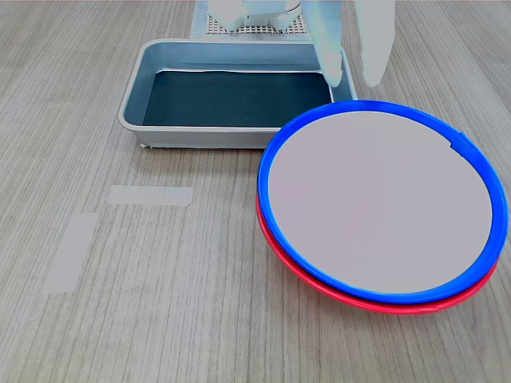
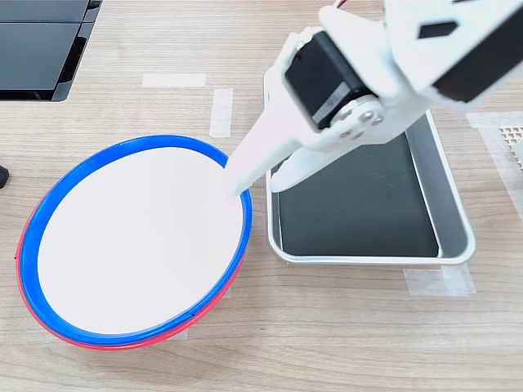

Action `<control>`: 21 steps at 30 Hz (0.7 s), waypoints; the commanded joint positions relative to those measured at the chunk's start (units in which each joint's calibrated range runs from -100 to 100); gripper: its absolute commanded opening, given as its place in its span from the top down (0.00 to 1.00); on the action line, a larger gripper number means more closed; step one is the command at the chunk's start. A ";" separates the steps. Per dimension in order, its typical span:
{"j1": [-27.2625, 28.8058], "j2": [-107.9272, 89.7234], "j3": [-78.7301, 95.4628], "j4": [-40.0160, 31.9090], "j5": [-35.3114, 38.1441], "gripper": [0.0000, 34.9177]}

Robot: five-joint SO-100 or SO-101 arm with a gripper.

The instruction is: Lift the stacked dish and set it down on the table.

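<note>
Blue-rimmed dish (image 1: 380,199) lies atop red-rimmed dish (image 1: 351,297).

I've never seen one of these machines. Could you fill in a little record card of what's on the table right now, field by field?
Top dish: blue-rimmed dish, pale inside, nested on the other
Bottom dish: red-rimmed dish, only its edge showing
Tray: grey metal tray, dark bottom, nothing in it, beside the dishes
Surface: wood-grain table with pale tape strips
End effector: white end effector, fingers apart, tips at the blue dish's rim nearest the tray
Holding anything: no, nothing gripped yet
</note>
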 commanded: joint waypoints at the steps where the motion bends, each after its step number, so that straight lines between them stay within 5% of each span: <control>1: -1.22 4.55 -4.74 -1.01 -0.15 0.54; 19: -1.98 15.64 -12.66 -5.31 -0.73 0.65; 21: -1.98 16.07 -12.48 -5.88 -0.59 0.76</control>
